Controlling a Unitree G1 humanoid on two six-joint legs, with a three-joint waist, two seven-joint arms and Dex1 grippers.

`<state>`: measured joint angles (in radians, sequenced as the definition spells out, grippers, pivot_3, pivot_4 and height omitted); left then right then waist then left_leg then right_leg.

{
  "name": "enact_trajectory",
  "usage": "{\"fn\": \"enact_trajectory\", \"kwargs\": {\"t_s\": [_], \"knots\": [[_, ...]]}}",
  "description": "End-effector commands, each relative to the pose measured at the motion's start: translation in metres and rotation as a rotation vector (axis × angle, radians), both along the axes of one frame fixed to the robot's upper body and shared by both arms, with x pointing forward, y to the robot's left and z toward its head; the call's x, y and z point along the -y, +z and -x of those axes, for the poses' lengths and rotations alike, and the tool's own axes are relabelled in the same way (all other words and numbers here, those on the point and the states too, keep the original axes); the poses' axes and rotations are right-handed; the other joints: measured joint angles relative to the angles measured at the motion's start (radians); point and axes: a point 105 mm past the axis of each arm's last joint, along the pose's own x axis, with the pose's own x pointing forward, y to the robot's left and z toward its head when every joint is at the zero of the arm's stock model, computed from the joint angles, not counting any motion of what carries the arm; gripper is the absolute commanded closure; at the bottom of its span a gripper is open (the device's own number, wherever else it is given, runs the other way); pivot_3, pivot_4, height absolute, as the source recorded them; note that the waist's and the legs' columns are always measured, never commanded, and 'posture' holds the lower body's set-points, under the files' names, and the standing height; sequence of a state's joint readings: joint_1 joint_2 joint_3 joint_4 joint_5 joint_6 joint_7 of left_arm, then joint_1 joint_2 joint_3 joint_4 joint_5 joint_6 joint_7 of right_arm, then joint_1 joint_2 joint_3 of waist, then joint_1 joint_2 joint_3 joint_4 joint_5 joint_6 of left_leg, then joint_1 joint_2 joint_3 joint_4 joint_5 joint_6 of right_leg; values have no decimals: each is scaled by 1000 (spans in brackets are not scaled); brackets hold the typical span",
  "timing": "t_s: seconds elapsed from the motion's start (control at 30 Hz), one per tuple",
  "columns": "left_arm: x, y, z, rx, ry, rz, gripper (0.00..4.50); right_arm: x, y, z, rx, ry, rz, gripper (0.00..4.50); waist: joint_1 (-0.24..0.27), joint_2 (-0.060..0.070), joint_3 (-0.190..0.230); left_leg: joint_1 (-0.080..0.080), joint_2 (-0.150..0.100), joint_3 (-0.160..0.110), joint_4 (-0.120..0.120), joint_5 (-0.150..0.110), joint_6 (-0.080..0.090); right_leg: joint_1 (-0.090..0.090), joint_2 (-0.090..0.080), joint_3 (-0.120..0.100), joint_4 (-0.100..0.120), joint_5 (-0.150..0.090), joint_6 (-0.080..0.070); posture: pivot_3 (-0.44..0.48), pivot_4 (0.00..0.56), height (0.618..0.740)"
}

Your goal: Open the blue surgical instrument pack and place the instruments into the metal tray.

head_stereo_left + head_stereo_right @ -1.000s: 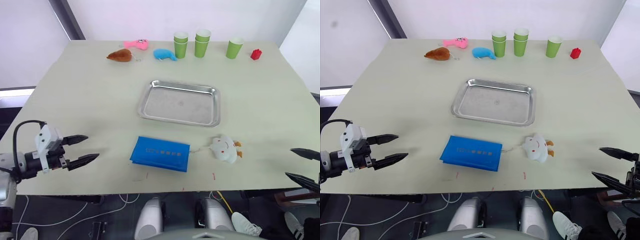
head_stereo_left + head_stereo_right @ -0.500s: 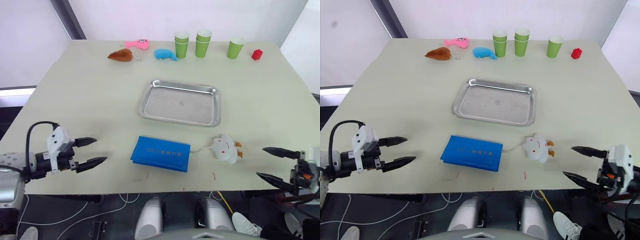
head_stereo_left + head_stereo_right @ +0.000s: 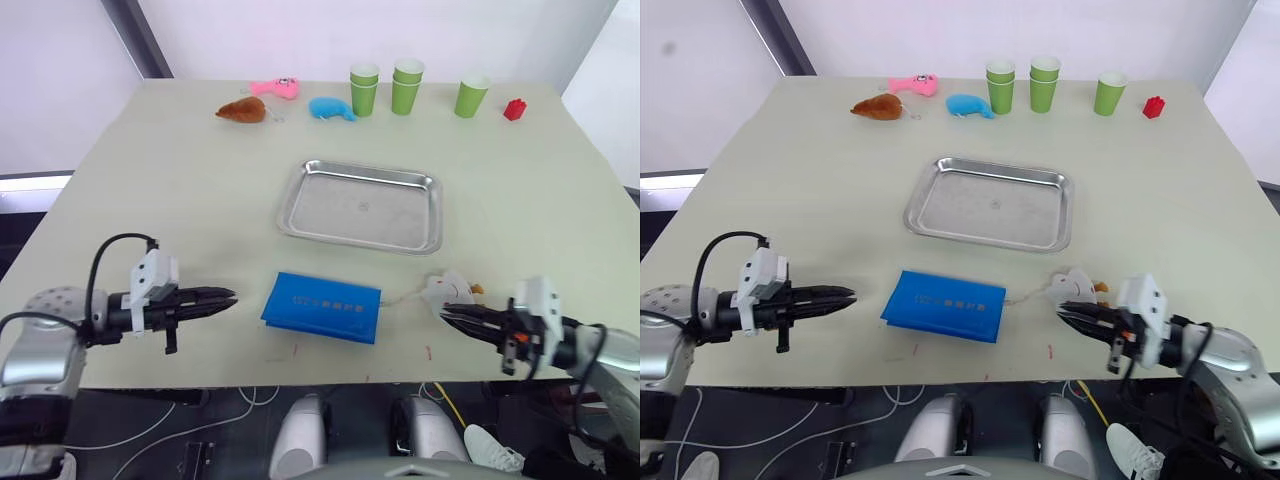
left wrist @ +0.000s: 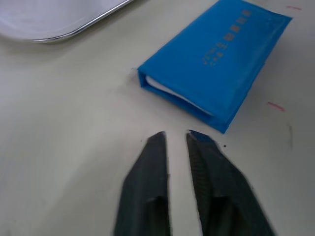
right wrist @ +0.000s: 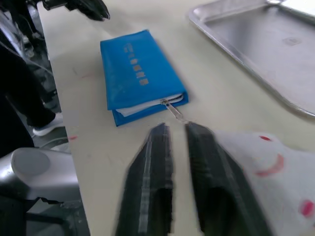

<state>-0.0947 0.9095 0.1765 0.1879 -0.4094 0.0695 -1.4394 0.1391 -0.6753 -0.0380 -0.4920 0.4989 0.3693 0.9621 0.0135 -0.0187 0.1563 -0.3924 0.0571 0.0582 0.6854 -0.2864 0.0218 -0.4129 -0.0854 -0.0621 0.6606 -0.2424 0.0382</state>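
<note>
Across the pale table, I see the blue surgical instrument pack closed before the empty metal tray. Both my left gripper and right gripper are nearly closed, empty; the right may snag the white plush toy beside its keychain clasp.

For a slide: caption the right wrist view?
Right gripper nearly shut, pointing at the keychain clasp by the closed blue pack, white plush toy alongside.

tabletop pale | centre: metal tray | near edge: closed blue surgical instrument pack, white plush | far edge: three plush toys, green cups, red block
</note>
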Motion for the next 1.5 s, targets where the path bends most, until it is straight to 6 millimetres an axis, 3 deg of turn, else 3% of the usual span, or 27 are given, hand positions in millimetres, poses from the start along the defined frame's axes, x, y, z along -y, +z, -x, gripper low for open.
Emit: {"fn": "enact_trajectory", "kwargs": {"t_s": [0.03,0.3,0.5,1.07,1.3,1.5], "knots": [[3,-6,-5,-2,-54,-24,4422,-13,-3,-7,-6,-1,40,4490,0,0,0,0,0,0,0,0,0,0,0,0,0,0,0,0,150,739],[17,-13,-20,-24,-133,-17,4422,-37,-27,-16,-119,-19,97,4490,0,-1,-1,-3,0,-1,1,0,0,-1,0,-1,-1,0,0,0,150,739],[27,-13,-27,-20,-162,-2,4422,-49,-38,-22,-102,-10,141,4490,-5,-2,-1,-2,0,-2,1,0,0,-1,0,-1,0,0,0,0,150,739],[39,-23,-35,-16,-183,17,4422,-69,-32,-44,-44,5,91,4490,-21,-3,-2,-2,0,-3,2,0,0,-1,1,-1,2,0,0,0,150,739],[65,-32,-39,-11,-188,81,4422,-57,-31,-56,-18,-47,100,4490,-23,-3,-2,-1,0,-3,3,0,0,1,1,-1,2,1,0,0,150,739],[85,-39,-50,2,-178,112,4422,-30,-24,-76,36,-134,132,4490,-3,-3,-2,-1,-3,-6,6,2,0,3,1,0,2,2,1,0,150,739]]}}
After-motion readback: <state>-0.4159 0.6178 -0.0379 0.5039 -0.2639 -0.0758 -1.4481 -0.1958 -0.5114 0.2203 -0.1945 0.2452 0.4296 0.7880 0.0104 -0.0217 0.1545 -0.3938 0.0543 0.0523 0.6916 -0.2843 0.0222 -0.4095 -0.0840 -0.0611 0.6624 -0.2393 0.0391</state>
